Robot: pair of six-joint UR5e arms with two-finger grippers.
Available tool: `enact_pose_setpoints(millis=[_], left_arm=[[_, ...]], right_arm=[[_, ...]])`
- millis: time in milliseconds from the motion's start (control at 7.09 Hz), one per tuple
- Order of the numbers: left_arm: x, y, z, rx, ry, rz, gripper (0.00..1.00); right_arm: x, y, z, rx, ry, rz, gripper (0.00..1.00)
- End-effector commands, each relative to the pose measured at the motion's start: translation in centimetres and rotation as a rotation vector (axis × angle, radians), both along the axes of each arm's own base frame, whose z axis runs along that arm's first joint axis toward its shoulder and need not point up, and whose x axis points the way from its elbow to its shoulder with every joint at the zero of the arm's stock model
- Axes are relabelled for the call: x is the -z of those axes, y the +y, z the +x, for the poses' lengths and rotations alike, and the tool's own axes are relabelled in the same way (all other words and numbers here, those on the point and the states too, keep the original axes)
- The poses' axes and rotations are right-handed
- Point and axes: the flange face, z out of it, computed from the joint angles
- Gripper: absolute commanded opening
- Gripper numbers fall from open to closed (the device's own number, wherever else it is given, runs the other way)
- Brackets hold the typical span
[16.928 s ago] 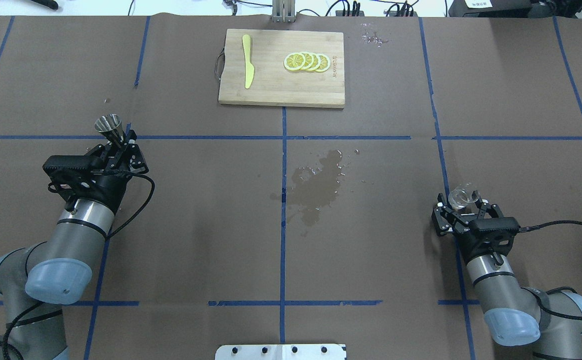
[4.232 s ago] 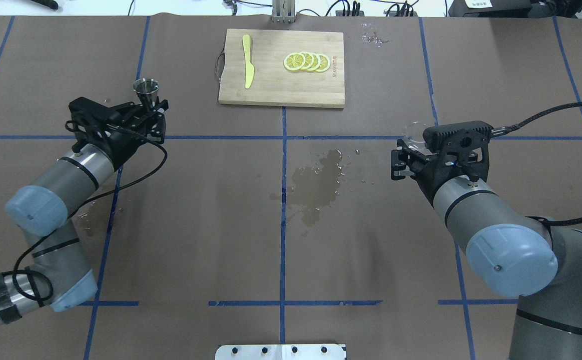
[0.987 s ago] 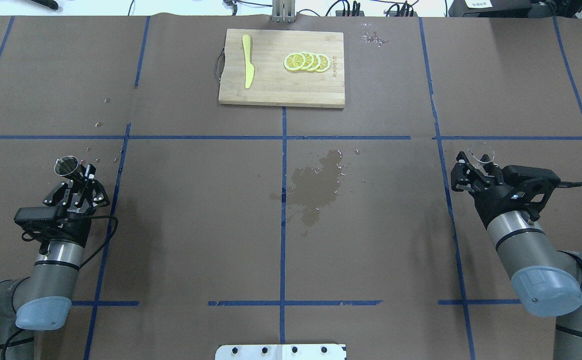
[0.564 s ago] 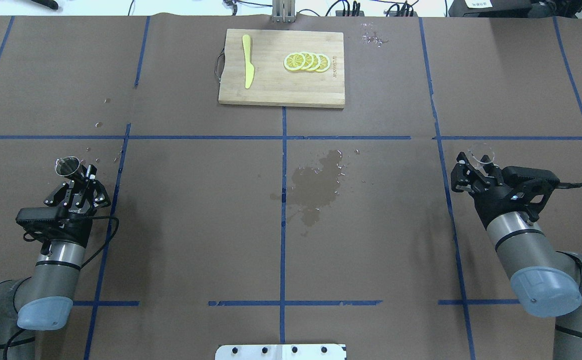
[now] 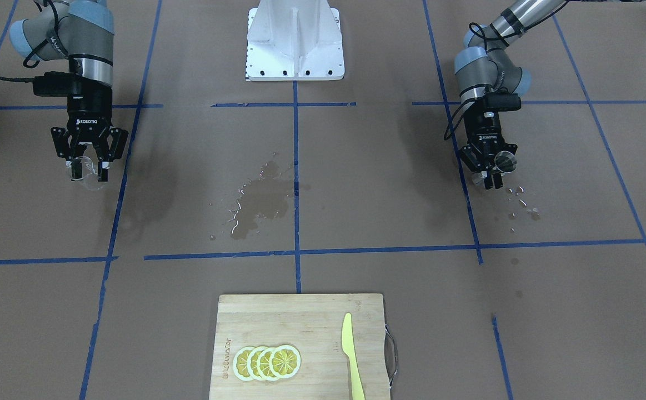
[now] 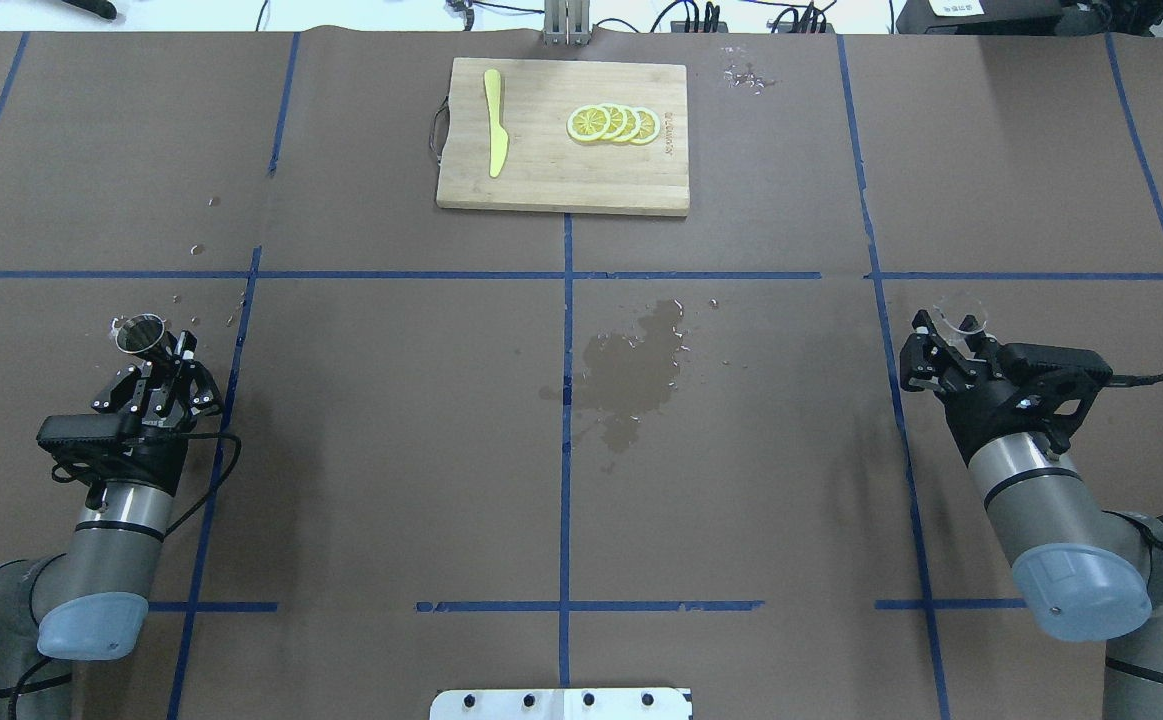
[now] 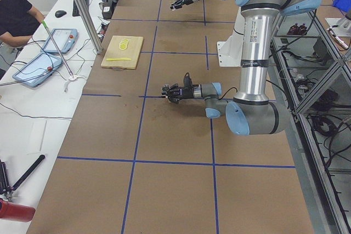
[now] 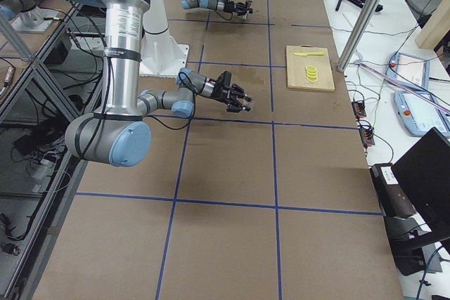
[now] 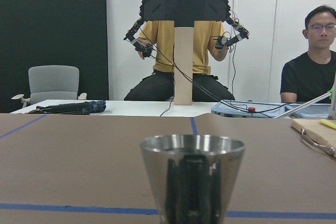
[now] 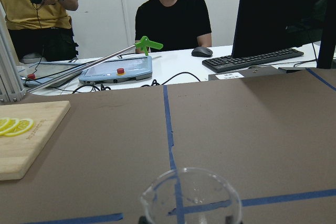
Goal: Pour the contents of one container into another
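The grey steel jigger (image 6: pixel 141 335) stands upright at the table's left, its rim (image 5: pixel 505 161) facing up, and my left gripper (image 6: pixel 159 362) is shut on its lower cone. It fills the bottom of the left wrist view, jigger (image 9: pixel 191 177). At the table's right, my right gripper (image 6: pixel 953 335) is shut on the clear glass cup (image 6: pixel 963 322), which is also upright. The cup (image 5: pixel 86 179) looks empty, and its rim (image 10: pixel 190 195) shows low in the right wrist view. The left gripper is fairly low over the table, the right one well above it; I cannot tell whether the jigger touches it.
A wooden cutting board (image 6: pixel 563 180) with lemon slices (image 6: pixel 613 123) and a yellow knife (image 6: pixel 494 122) lies at the far centre. A wet patch (image 6: pixel 631 375) darkens the middle of the paper. Droplets (image 5: pixel 522 203) lie near the left gripper. People sit beyond the far edge.
Since 4.2 s ago both arms have drawn back and outward, each with its vessel. In the last second the left gripper crept slightly right and the right one drew back a little.
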Motion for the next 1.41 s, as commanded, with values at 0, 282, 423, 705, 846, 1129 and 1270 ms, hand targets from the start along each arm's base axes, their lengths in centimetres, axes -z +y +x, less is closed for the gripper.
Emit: enact_pose_setpoints(millis=[0,282,423,705,846,1129,1270], left_arm=[[0.00,0.01,0.03,-0.003,-0.001,-0.001,0.29],[0.14,0.01,0.02,-0.003,0.000,0.000,0.36],[0.14,0.01,0.02,-0.003,0.000,0.000,0.39],[0.13,-0.05,-0.02,-0.003,-0.001,-0.001,0.40],[0.22,-0.03,0.08,-0.014,0.004,-0.005,0.42],[0.22,-0.03,0.09,-0.016,0.005,-0.006,0.47],[0.22,-0.03,0.09,-0.016,0.005,-0.006,0.50]], right_arm=[[-0.32,0.04,-0.18,0.000,0.007,0.000,0.00],[-0.19,0.02,-0.26,0.000,0.004,0.001,0.00],[-0.12,0.01,-0.31,0.000,0.003,0.001,0.00],[-0.29,0.02,-0.52,0.001,0.006,0.001,0.00],[-0.22,0.00,-0.56,0.001,0.004,0.001,0.00],[-0.22,0.11,-0.66,0.004,0.004,0.001,0.00],[-0.22,0.17,-0.71,0.006,0.004,0.001,0.00]])
